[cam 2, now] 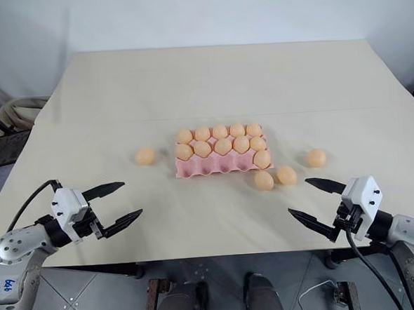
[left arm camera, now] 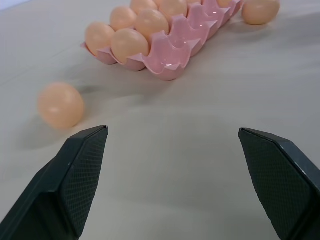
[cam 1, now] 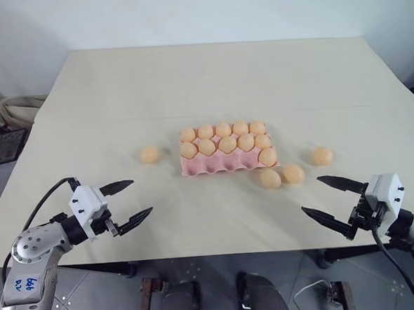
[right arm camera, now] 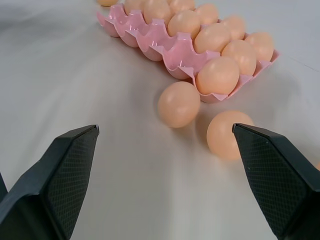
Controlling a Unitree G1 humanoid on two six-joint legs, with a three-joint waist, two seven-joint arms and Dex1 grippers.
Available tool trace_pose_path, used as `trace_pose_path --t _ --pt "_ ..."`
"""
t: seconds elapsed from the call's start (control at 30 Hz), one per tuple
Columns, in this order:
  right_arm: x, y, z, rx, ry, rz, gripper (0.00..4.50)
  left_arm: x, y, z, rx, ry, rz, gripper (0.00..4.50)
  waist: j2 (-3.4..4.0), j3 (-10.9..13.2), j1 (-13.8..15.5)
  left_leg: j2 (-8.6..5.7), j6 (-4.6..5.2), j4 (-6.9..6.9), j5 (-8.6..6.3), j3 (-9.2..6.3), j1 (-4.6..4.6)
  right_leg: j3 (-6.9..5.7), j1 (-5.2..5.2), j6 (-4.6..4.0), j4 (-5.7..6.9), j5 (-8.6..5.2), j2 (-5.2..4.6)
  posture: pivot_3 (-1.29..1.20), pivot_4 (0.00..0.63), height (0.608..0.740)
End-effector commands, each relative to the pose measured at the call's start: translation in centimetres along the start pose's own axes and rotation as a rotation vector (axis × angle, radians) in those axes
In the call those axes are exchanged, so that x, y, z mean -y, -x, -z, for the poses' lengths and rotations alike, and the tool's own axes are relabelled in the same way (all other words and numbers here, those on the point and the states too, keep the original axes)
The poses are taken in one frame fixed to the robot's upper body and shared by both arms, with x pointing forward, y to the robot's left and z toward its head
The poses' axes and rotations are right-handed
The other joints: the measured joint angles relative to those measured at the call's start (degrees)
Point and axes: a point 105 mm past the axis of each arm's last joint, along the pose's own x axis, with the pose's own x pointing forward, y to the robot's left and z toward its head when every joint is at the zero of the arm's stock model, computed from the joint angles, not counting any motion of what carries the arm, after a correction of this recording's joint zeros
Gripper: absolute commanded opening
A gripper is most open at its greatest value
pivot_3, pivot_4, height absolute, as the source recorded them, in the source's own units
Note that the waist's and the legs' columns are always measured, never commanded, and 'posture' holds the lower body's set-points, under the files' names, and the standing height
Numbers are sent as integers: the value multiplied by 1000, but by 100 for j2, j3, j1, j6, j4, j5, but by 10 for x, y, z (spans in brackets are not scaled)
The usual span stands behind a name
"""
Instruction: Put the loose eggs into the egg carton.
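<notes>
Eggs lie loose around a pink moulded egg carton (cam 1: pixel 221 162) at the centre of a pale table (cam 1: pixel 209 77).
One smooth pale orange-tan loose egg (cam 1: pixel 149 155) sits left of the carton, three (cam 1: pixel 269 178) (cam 1: pixel 293 173) (cam 1: pixel 322 156) right of it; four near-row cups look empty, perhaps. Left gripper (cam 1: pixel 127 200) lower left and right gripper (cam 1: pixel 333 200) lower right hover spread wide, holding nothing.

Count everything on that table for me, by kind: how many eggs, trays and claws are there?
Carton: 1
Eggs in it: 11
Loose eggs: 4
Claws, the left claw and the right claw: 2
Total: 18 things, 15 of them eggs
</notes>
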Motion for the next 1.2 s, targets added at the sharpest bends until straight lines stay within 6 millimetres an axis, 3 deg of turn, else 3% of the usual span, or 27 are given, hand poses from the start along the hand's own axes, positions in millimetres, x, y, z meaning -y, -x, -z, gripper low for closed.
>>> trace_pose_path --t 0.03,0.13,0.33,0.5,0.6,0.77,1.07,1.2 --pt "-1 3 -8 40 33 19 4500 -6 -1 -7 11 -33 -23 4453 0 0 3 0 0 0 0 -1 0 0 0 0 0 0 0 0 150 740" --pt "6 9 -5 54 25 87 4500 -3 -3 -11 35 -13 -10 4453 0 0 7 0 0 -2 0 -1 -2 0 -1 0 -3 0 0 0 150 740" --pt "43 50 12 50 -11 389 4500 13 -17 -21 70 -22 103 4453 0 0 22 -1 1 0 -1 3 -3 0 2 2 -9 1 -1 0 150 740" --pt "49 65 26 29 -71 500 4500 19 -36 -31 120 -35 153 4453 4 -2 15 0 -1 -2 0 2 0 0 1 1 -1 1 0 0 150 740" --pt "46 59 29 19 -80 486 4500 20 -39 -36 146 -25 176 4453 10 -4 -26 -1 -1 0 1 11 2 8 -1 1 6 1 0 0 150 740" --pt "63 36 22 19 -110 501 4500 25 -37 -47 211 -22 214 4453 11 -4 -58 1 0 2 2 27 24 19 5 1 21 1 1 0 150 740" --pt "125 -13 18 -74 -170 563 4500 32 -38 -52 224 -38 229 4453 15 -2 -26 1 -1 0 5 30 33 23 5 -8 29 -2 1 0 150 740" --pt "141 -27 26 -125 -213 578 4500 35 -38 -54 227 -41 226 4453 15 -2 -5 2 -3 -2 5 29 24 10 -2 -8 28 -2 1 0 150 740"
